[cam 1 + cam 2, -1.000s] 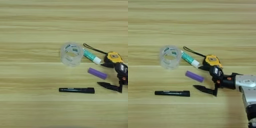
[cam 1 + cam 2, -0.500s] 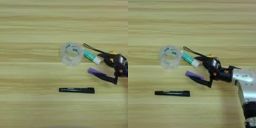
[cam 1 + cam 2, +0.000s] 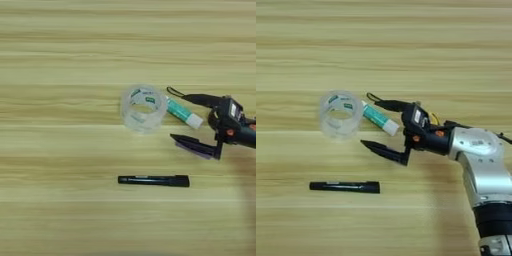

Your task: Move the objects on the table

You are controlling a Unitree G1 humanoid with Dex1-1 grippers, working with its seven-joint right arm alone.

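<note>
On the table (image 3: pixel 60 60), taking the clear tape roll (image 3: pixel 143 108) as landmark: black marker (image 3: pixel 153 180) below it; green-white tube (image 3: pixel 182 112), print unreadable, just right; purple cylinder (image 3: pixel 192 148) lower right, under the right gripper (image 3: pixel 375 125), whose fingers are spread wide.

Both views look steeply down from above onto the wooden table (image 3: pixel 60 50), whose surface fills each frame from edge to edge. The two viewpoints sit side by side. The left eye view reaches further left; the right eye view reaches further right and takes in the silver forearm (image 3: pixel 481 160). Both share the middle of the table, with the tape roll (image 3: pixel 143 107) and the marker (image 3: pixel 345 187).
</note>
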